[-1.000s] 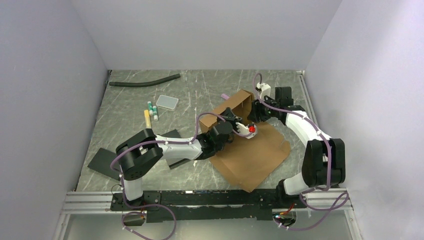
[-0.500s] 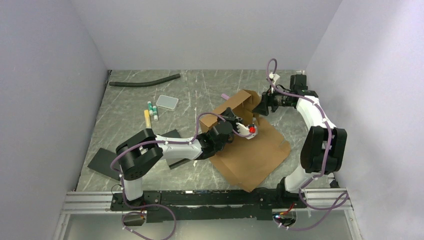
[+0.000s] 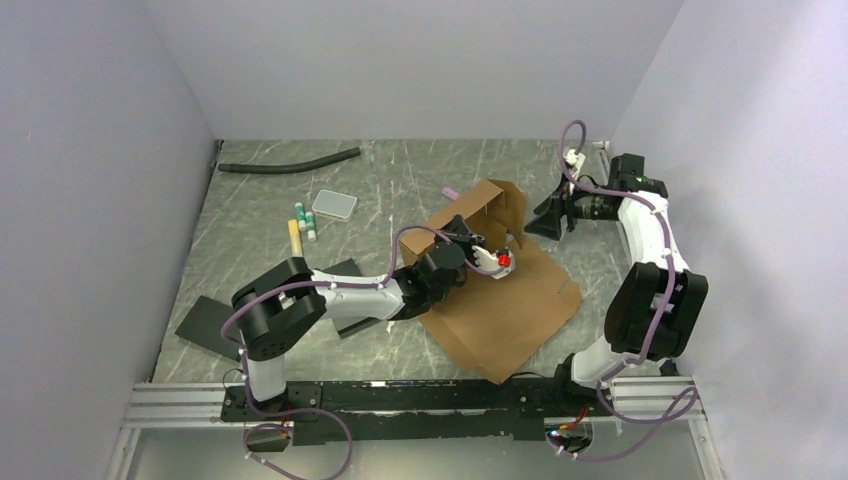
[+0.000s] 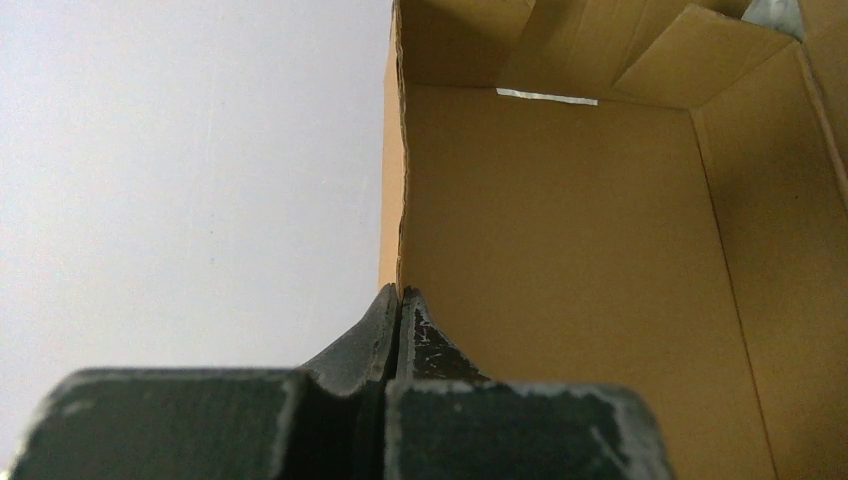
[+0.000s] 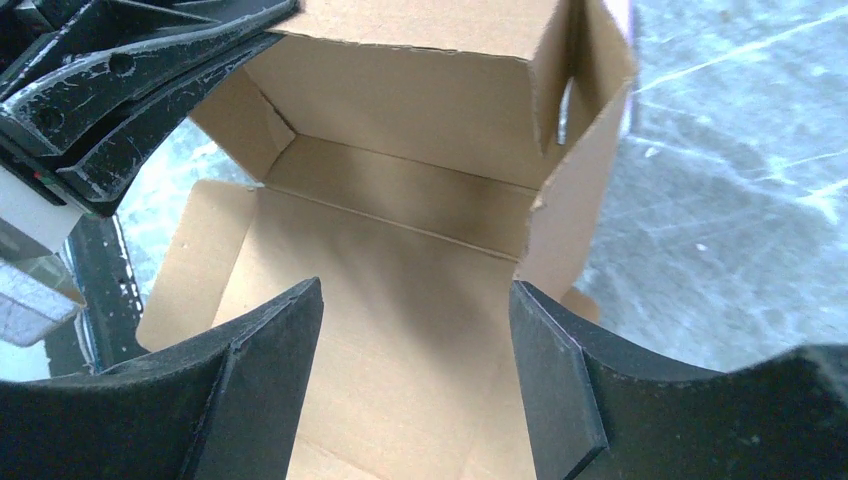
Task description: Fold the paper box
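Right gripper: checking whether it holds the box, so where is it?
In the top view the right gripper hangs open at back right, just beside the raised wall of the paper box, apart from it.

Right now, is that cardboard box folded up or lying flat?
Half folded. The box has its far walls standing upright and meeting in a corner, while its big near panel lies flat on the table.

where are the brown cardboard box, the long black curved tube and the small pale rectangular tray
brown cardboard box point(image 3: 505, 305), top view, its flat near panel
long black curved tube point(image 3: 290, 163), top view, its middle
small pale rectangular tray point(image 3: 334, 204), top view, its centre
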`<action>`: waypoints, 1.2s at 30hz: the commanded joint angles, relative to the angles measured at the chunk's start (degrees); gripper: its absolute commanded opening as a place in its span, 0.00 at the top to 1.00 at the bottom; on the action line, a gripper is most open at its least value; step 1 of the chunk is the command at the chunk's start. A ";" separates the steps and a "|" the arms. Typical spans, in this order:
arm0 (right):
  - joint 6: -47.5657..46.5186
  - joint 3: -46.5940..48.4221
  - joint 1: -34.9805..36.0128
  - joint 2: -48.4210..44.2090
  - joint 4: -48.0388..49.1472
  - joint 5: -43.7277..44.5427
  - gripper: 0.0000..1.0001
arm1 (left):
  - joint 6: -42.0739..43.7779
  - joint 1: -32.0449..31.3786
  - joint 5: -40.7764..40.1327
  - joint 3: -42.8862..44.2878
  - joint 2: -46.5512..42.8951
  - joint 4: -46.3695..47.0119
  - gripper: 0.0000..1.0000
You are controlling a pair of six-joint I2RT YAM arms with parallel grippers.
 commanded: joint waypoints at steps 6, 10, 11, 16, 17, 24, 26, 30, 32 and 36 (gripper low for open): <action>2.62 9.03 -6.90 0.37 2.17 -3.14 0.37 | 1.84 -0.25 0.96 -0.70 -2.29 3.63 1.00; 16.94 2.45 -6.77 -0.01 27.16 5.94 0.47 | 1.69 -0.30 1.17 -0.38 -2.17 3.32 1.00; 16.71 -0.03 -6.52 -0.05 31.77 6.72 0.49 | 1.72 -0.28 1.18 -0.23 -2.08 3.25 1.00; 10.04 1.22 -1.80 6.34 31.51 9.80 0.44 | 1.63 -0.39 0.91 0.22 -1.72 3.15 1.00; 8.83 2.00 -0.85 7.48 30.58 9.54 0.43 | 1.62 -0.47 0.91 0.10 -1.72 3.23 1.00; 0.49 1.83 2.88 10.24 31.48 6.45 0.24 | 1.41 -0.74 0.67 -0.52 -2.22 3.12 1.00; -1.38 4.08 3.65 12.00 28.26 5.53 0.23 | 1.44 -0.81 0.58 -0.48 -2.33 3.08 1.00; -10.27 8.08 5.84 13.86 18.67 2.83 0.23 | 1.88 -0.92 0.30 -0.60 -2.42 3.41 1.00; -12.89 7.65 6.74 13.35 17.38 2.48 0.23 | 1.79 -0.99 0.36 -0.77 -2.51 3.45 1.00; -14.41 6.63 8.21 12.57 16.32 2.35 0.22 | 1.70 -1.00 0.17 -0.45 -2.42 3.53 1.00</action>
